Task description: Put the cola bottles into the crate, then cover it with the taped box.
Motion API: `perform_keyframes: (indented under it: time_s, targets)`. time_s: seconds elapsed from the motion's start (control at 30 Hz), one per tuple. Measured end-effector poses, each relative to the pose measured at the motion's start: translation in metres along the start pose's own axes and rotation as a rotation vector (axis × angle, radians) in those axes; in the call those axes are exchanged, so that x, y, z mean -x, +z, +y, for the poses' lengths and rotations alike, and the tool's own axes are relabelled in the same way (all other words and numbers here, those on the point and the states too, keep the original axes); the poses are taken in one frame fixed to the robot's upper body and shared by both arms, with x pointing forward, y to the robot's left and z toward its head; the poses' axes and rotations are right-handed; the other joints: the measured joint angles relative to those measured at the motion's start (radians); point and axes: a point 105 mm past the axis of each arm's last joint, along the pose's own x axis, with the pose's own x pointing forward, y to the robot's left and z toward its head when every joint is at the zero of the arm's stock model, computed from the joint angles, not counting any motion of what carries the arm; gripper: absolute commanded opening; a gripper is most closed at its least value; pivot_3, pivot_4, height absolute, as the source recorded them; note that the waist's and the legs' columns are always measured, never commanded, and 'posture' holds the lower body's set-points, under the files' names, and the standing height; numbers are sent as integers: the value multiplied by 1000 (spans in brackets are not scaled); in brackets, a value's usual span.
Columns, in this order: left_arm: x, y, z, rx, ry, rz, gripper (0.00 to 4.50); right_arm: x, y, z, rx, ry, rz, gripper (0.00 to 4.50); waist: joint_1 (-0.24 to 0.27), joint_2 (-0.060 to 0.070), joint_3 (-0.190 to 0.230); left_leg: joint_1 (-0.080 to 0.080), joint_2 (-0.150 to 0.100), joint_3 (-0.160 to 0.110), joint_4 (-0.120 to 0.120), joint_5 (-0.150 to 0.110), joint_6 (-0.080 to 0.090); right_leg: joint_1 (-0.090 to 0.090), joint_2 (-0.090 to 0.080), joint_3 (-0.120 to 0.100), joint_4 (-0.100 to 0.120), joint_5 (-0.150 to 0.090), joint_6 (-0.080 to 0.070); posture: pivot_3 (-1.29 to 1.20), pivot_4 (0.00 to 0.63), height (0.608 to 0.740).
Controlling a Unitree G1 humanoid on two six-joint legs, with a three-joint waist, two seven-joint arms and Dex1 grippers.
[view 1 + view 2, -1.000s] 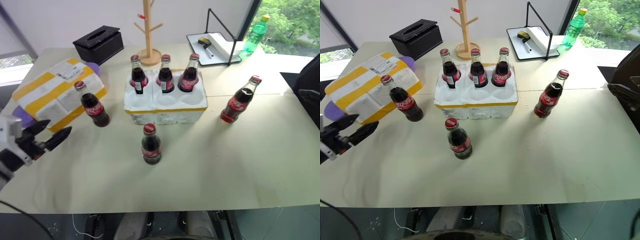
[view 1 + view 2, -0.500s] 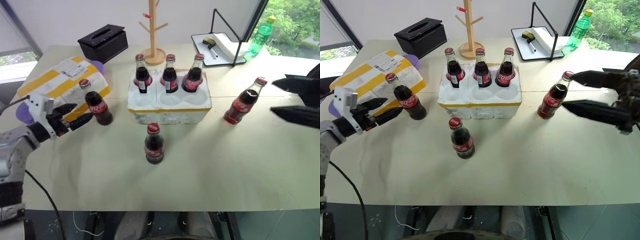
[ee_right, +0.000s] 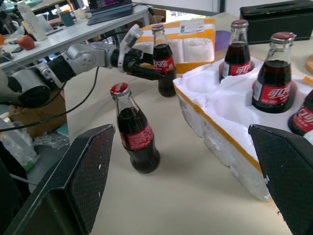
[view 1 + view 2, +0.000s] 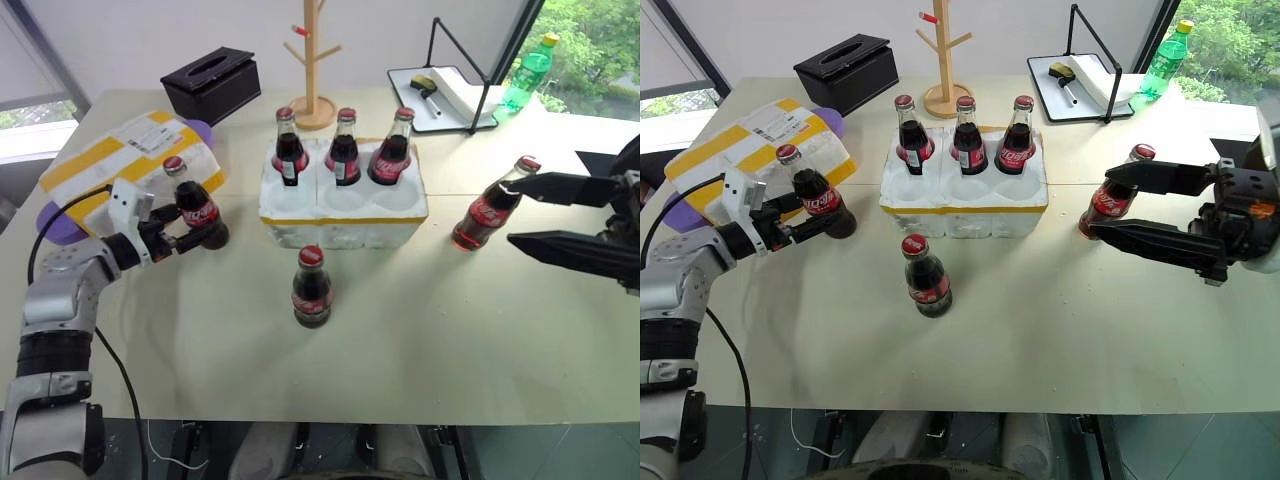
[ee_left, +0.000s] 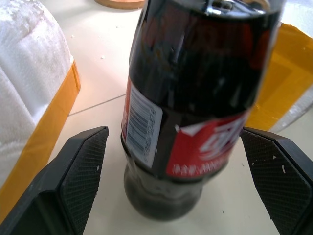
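Since a second ago, our left claw point(image 4: 805, 222) has slid in around the cola bottle point(image 4: 818, 196) beside the taped box point(image 4: 752, 149), fingers open. Our right claw point(image 4: 1118, 205) hovers near another bottle point(image 4: 1111, 196), also open. Three bottles already stand in the crate point(image 4: 963, 195); gripping comes next, we judge.

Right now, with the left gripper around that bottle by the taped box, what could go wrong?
1. The left gripper straddles the cola bottle low, with its jaws open. Closing off-centre could tip the bottle against the taped box.
2. The right gripper hovers near the right-hand bottle, and a sideways swing may knock it over.
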Motion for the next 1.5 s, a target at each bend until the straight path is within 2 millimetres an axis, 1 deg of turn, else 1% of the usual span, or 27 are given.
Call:
perform_keyframes:
  time_s: [0.1,0.23,0.3,0.33,0.37,0.4,0.67,0.77,0.83,0.9,1.03,1.1,1.2,1.27,1.37,1.43,1.5]
  targets:
    - [-8,0,1,4,-2,-6,4476,-5,-3,1,0,20,9,4500,0,0,0,0,0,0,1,0,0,0,0,0,0,0,0,0,150,736]
    - [-13,1,1,-2,-15,-12,4476,-8,-5,1,-3,34,15,4500,-1,-1,0,-1,0,0,2,0,0,0,0,0,0,1,1,0,150,736]
    - [-13,3,-2,-5,-37,-17,3934,-10,-6,1,0,39,13,4500,-1,-1,0,-1,0,0,2,0,0,0,0,0,0,1,0,0,150,736]
    - [-13,3,-2,-5,-44,-18,3592,-10,-6,1,3,40,12,4500,-1,-1,0,-1,0,0,2,0,0,0,0,0,0,1,0,0,150,736]
    - [-12,3,-2,-6,-43,-19,3119,-11,-6,0,5,40,11,4500,0,-1,0,-1,0,0,2,0,0,0,0,0,0,1,0,0,150,736]
    - [-12,3,-2,-3,-49,-18,2790,-11,-7,0,6,39,10,4500,0,-1,0,-1,0,0,2,0,0,0,0,0,0,1,0,0,150,736]
    - [-4,5,-3,-1,-90,26,2823,-16,-10,-1,4,34,3,4500,-2,-3,1,-2,0,0,2,0,0,-1,1,0,0,1,0,0,150,736]
    - [2,11,-9,15,-155,62,2823,-15,-12,-2,-4,24,6,4500,-2,-5,3,-6,0,0,4,0,0,-4,1,0,1,1,0,0,150,736]
    - [2,21,-16,8,-217,80,2823,-15,-13,-3,-4,16,5,4500,1,-5,3,-8,0,-1,5,0,0,-5,1,0,1,2,1,0,150,736]
    - [0,37,-24,-7,-274,75,2823,-16,-13,-3,-2,8,5,4500,3,-7,4,-10,0,-2,7,0,0,-5,2,-1,0,2,1,0,150,736]
    - [-8,83,-49,-55,-434,17,2823,-17,-16,-2,-4,-5,11,4500,1,-8,4,-12,0,-2,8,1,-1,-6,2,-1,0,3,1,0,150,736]
    - [-11,100,-60,-89,-492,-11,2823,-18,-16,-3,0,-14,8,4500,-3,-8,4,-12,0,-2,7,3,-5,-6,2,-1,0,3,1,0,150,736]
    - [-25,119,-75,-106,-592,-36,2823,-18,-21,-4,-18,-25,2,4500,-1,-8,4,-12,0,-2,7,4,-6,-6,3,-1,1,3,1,0,150,736]
    - [-32,128,-81,-110,-637,-44,2823,-18,-23,-4,-25,-29,0,4500,-2,-8,4,-12,0,-2,7,5,-6,-6,3,-1,1,3,1,0,150,736]
    - [-46,139,-82,-134,-660,-54,2823,-18,-24,-5,-26,-41,0,4500,-3,-8,5,-11,0,-2,8,5,-6,-6,3,-1,1,4,1,0,150,736]
    - [-55,142,-81,-145,-663,-53,2823,-19,-25,-6,-27,-52,0,4500,-3,-9,5,-11,0,-2,8,5,-6,-6,3,-1,1,4,1,0,150,736]
    - [-63,140,-83,-153,-677,-45,2823,-19,-25,-6,-25,-62,0,4500,-2,-9,5,-12,0,-2,8,5,-6,-6,3,-1,1,4,1,0,150,736]
